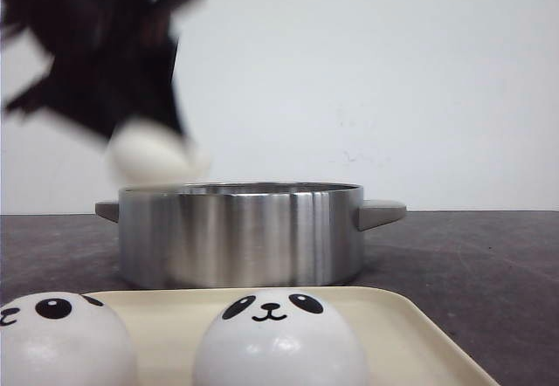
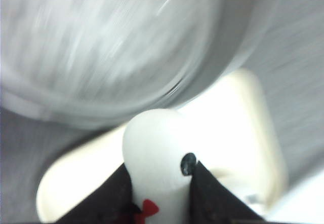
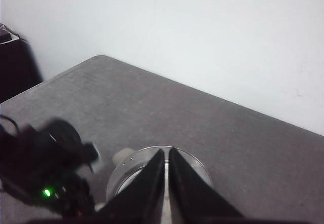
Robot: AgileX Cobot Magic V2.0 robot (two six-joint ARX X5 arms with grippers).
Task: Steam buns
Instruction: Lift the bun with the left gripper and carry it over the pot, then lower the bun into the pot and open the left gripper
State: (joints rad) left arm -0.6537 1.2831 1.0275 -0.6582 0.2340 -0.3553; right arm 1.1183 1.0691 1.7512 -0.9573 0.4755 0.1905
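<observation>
My left gripper [image 1: 153,155] is shut on a white panda bun [image 1: 148,156] and holds it in the air just above the left rim of the steel pot [image 1: 240,233]; it is motion-blurred. In the left wrist view the squeezed bun [image 2: 159,158] sits between the black fingers [image 2: 215,198], above the pot [image 2: 101,51] and the cream tray [image 2: 228,133]. Two more panda buns [image 1: 278,338] [image 1: 57,342] sit on the cream tray [image 1: 410,334] in front. My right gripper [image 3: 166,155] is shut and empty, high above the pot [image 3: 192,165].
The pot has two grey side handles [image 1: 380,214]. The dark grey table [image 1: 480,264] runs to a white wall behind. The left arm [image 3: 45,173] shows beside the pot in the right wrist view.
</observation>
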